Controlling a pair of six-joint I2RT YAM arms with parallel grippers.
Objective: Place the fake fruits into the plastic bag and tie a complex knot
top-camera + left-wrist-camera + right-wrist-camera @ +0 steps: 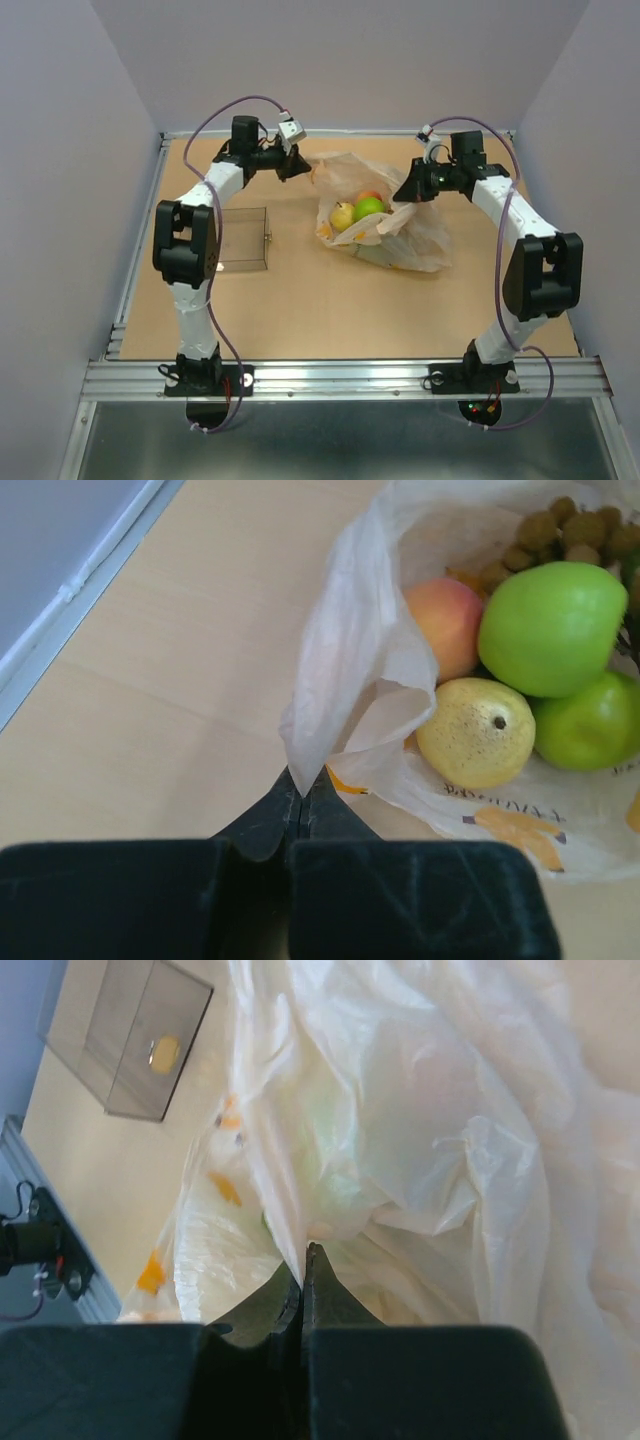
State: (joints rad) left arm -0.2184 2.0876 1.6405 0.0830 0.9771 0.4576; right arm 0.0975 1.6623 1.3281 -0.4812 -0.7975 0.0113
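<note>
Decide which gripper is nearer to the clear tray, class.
Left. The left gripper, shut on an edge of the plastic bag, sits just beyond the far corner of the clear tray. The right gripper pinches the bag's opposite side, farther from the tray.

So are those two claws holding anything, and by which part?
Both hold the thin, whitish translucent, banana-printed plastic bag: the left gripper pinches its mouth's edge, the right gripper a fold on the other side.
</note>
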